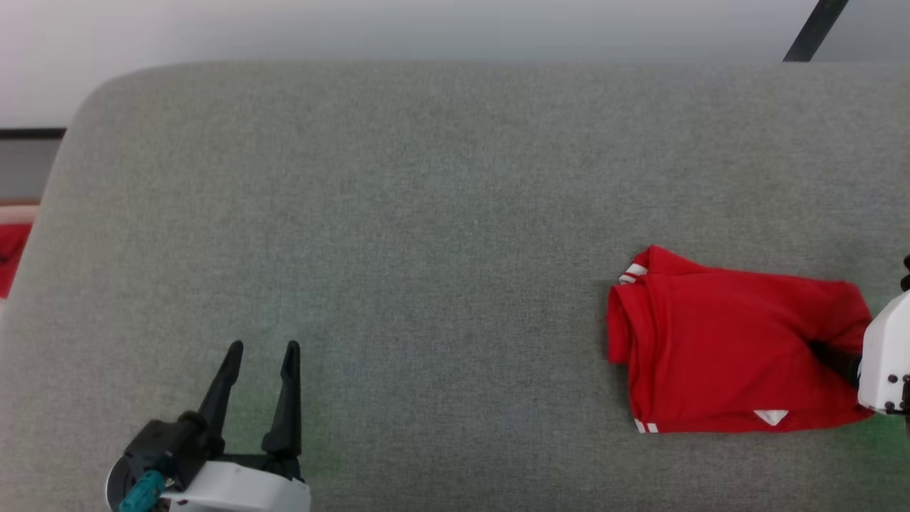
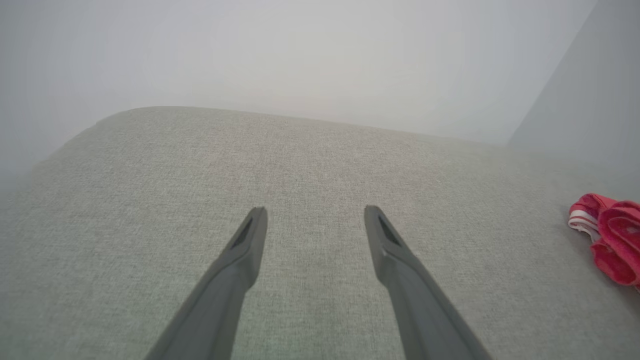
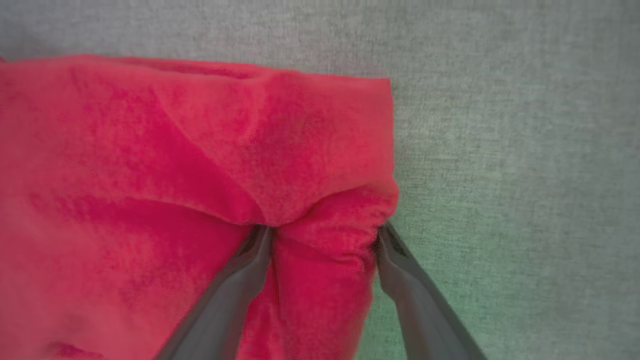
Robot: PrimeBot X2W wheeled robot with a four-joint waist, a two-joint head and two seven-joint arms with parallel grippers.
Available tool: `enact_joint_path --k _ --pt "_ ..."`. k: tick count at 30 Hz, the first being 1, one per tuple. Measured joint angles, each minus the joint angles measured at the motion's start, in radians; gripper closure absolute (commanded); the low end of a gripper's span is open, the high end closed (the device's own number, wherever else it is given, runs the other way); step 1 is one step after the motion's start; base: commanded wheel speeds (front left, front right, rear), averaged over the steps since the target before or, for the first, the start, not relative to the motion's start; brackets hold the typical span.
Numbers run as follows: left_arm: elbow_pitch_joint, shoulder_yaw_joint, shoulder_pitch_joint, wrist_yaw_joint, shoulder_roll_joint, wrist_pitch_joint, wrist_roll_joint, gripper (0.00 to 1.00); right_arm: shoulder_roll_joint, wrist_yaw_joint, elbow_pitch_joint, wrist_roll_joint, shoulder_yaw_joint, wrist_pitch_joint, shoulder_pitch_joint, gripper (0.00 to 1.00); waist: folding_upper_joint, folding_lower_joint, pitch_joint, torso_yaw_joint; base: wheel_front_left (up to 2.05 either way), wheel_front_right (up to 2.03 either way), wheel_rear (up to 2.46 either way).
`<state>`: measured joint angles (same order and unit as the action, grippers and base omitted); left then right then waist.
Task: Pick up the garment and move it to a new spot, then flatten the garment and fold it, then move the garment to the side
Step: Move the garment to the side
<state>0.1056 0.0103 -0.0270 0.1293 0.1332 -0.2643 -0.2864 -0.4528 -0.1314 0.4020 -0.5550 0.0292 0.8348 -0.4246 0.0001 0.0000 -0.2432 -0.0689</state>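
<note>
head view, garment on cushion, red cloth left

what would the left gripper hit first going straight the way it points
Likely the grey cushion just ahead of the left gripper; the garment lies well off to its right.

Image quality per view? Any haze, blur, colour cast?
Head view: sharpest, even light, green tinge on the grey fabric surface near the left end effector. Left wrist view: hazy, washed out. Right wrist view: garment soft, too close; green cast at right.
</note>
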Motion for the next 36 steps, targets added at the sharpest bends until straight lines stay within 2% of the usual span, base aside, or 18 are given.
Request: enact_joint_path --k 1,2,4,5,6,18,22,29,36 --pt "0.001 0.001 -0.006 0.000 0.000 0.000 0.000 0.00 0.002 0.000 0.005 0.001 -0.002 -0.003 -0.006 0.00 0.0000 0.0000 -0.008 -0.003 0.00 0.00 0.00" --pt "0.002 0.003 -0.011 0.000 0.002 0.000 -0.002 0.00 0.004 0.000 0.008 0.001 -0.002 -0.008 -0.011 0.36 0.0000 0.0000 -0.016 -0.005 0.00 0.00 0.00" --pt "0.004 0.006 -0.019 0.000 0.005 0.000 -0.004 0.00 0.006 0.000 0.019 0.002 -0.003 -0.017 -0.018 0.66 0.0000 0.0001 -0.029 -0.008 0.00 0.00 0.00" --pt "0.005 0.008 -0.021 0.000 0.008 0.000 -0.005 0.00 0.006 -0.001 0.022 0.002 0.000 -0.023 -0.021 0.97 0.0000 0.0001 -0.034 -0.010 0.00 0.00 0.00" --pt "0.007 0.010 -0.025 0.000 0.011 0.000 -0.005 0.00 0.006 -0.001 0.025 0.002 0.002 -0.027 -0.023 1.00 0.0000 0.0001 -0.038 -0.010 0.00 0.00 0.00" --pt "-0.004 0.014 -0.042 0.000 0.030 0.000 -0.004 0.00 0.027 -0.005 0.043 -0.067 0.004 -0.152 -0.032 1.00 0.0000 0.0000 -0.030 0.043 0.00 0.00 0.00" --pt "-0.021 0.019 -0.057 0.000 0.037 0.000 -0.001 0.00 -0.030 -0.001 0.046 -0.074 -0.024 -0.192 -0.016 1.00 0.0000 0.0000 -0.030 0.084 0.00 0.00 0.00" --pt "-0.053 0.027 -0.082 0.000 0.060 0.000 0.007 0.00 -0.095 0.000 0.070 -0.056 -0.109 -0.283 -0.017 1.00 0.0000 0.0000 -0.042 0.165 0.00 0.00 0.00" --pt "-0.065 0.050 -0.118 0.001 0.094 0.000 0.010 0.00 -0.148 0.000 0.145 0.055 -0.192 -0.412 -0.082 1.00 0.0000 0.0000 -0.075 0.231 0.00 0.00 0.00"
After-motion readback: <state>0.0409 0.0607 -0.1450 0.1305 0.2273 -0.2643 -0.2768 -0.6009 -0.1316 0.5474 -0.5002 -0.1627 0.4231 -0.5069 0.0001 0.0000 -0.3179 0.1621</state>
